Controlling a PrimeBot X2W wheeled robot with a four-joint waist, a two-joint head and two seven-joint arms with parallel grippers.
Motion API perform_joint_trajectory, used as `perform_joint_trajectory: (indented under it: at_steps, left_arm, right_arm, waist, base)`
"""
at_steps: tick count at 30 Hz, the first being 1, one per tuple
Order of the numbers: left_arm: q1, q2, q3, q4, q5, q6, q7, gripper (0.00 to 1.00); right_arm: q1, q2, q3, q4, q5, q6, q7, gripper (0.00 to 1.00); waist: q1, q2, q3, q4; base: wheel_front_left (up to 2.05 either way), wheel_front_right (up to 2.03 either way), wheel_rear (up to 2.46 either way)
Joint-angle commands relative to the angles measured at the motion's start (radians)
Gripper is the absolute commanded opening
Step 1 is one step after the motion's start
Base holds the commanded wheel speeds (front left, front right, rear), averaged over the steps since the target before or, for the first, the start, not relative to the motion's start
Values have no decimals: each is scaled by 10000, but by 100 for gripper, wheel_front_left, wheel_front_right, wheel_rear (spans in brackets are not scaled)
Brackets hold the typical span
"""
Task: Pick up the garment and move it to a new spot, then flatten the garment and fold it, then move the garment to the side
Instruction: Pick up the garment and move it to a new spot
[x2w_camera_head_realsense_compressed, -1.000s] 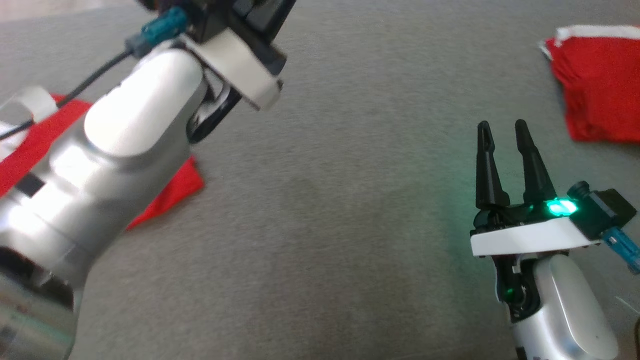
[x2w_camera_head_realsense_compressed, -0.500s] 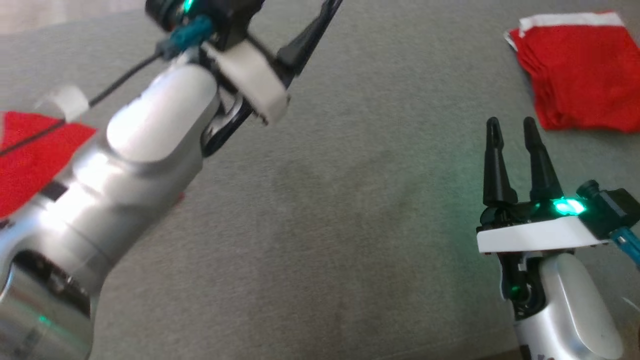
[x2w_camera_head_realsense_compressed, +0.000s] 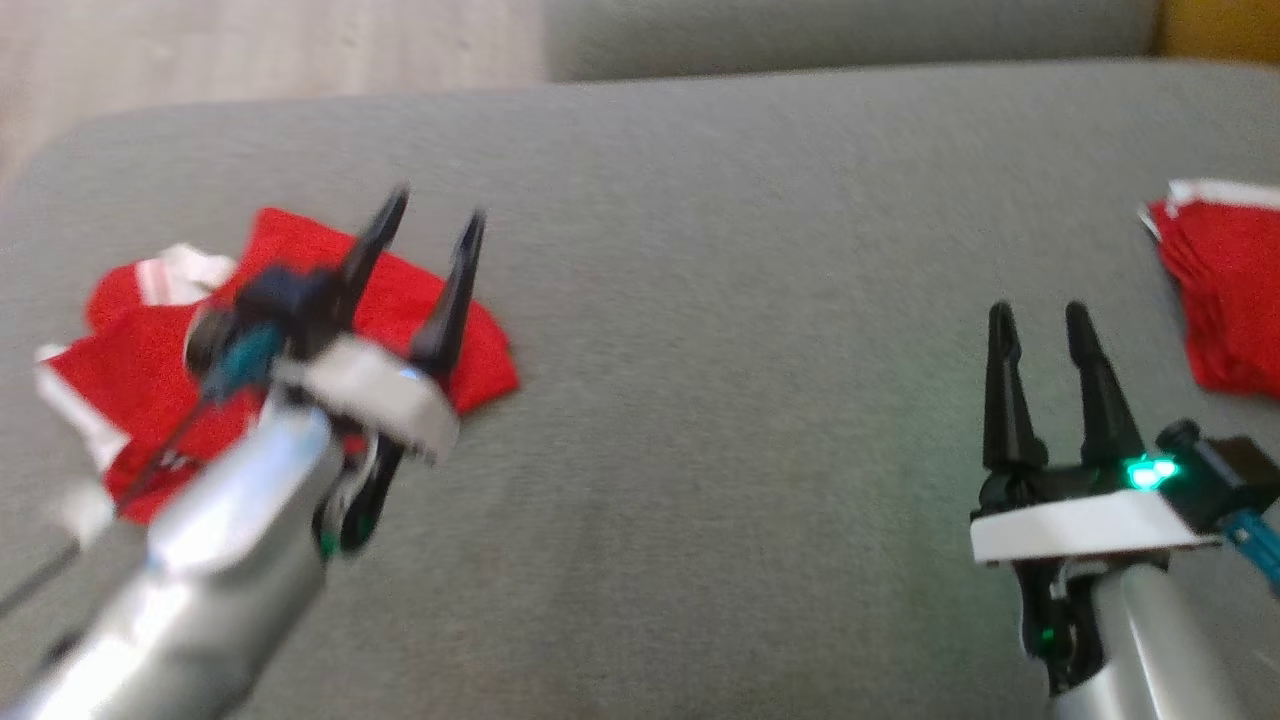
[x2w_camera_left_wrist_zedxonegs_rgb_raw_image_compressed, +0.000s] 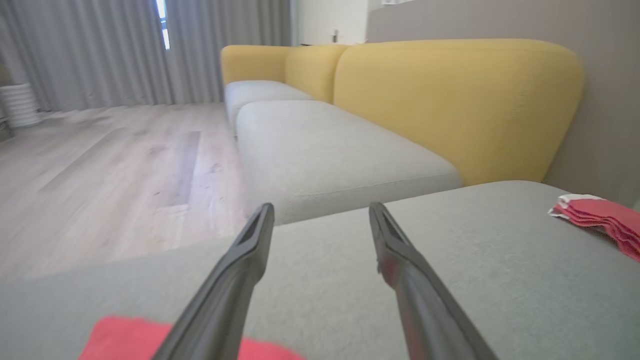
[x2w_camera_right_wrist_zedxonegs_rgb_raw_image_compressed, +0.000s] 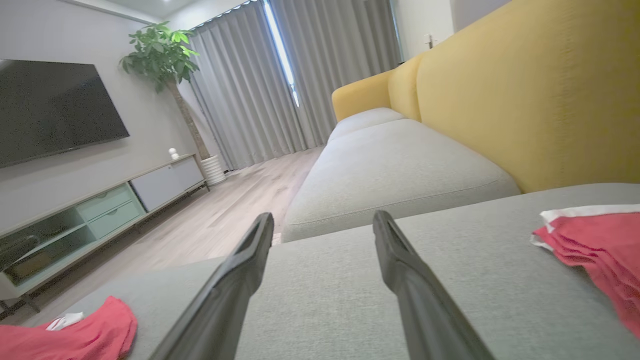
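hovering wide open and empty, the left gripper (x2w_camera_head_realsense_compressed: 432, 215) hangs over the red garment (x2w_camera_head_realsense_compressed: 120, 370) at the left of the grey cushion (x2w_camera_head_realsense_compressed: 700, 300); the right gripper (x2w_camera_head_realsense_compressed: 1038, 312), also spread, sits well apart near a folded red pile (x2w_camera_head_realsense_compressed: 1230, 290).

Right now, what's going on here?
A two-armed robot is working on a grey sofa cushion. Its left gripper hangs open above a red garment lying at the cushion's left, holding nothing. The right gripper is open and empty over bare cushion. A folded red pile sits at the far right.
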Motion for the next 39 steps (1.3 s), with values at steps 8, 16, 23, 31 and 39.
perform_joint_trajectory:
  at_steps: [8, 16, 23, 31, 39]
  left_arm:
    - [3314, 718, 2407, -1961, 740, 1232, -95, 100]
    - [5705, -102, 4117, -3068, 1962, 1486, -96, 100]
    - [6579, -883, 5459, -3494, 2993, 961, -96, 100]
    - [6069, -984, 5617, -3010, 3512, 411, -77, 100]
    - [3505, -596, 4888, -1260, 3490, -749, 2556, 100]
  right_arm:
    - [500, -33, 446, -41, -248, -7, -65, 100]
    - [1045, -33, 742, 374, -303, -7, -65, 100]
    - [1114, -33, 953, 391, -194, -7, -65, 100]
    - [806, -33, 916, 235, -320, -7, -65, 100]
    - [158, -33, 795, -147, -583, -7, -27, 100]
  waist:
    - [2, 0, -1243, 1422]
    - [2, 0, -1647, 1800]
    - [2, 0, -1606, 1848]
    - [2, 0, -821, 1726]
    - [2, 0, 675, 1372]
  base:
    - [0, 0, 0]
    - [0, 0, 0]
    - [0, 0, 0]
    - [0, 0, 0]
    - [0, 0, 0]
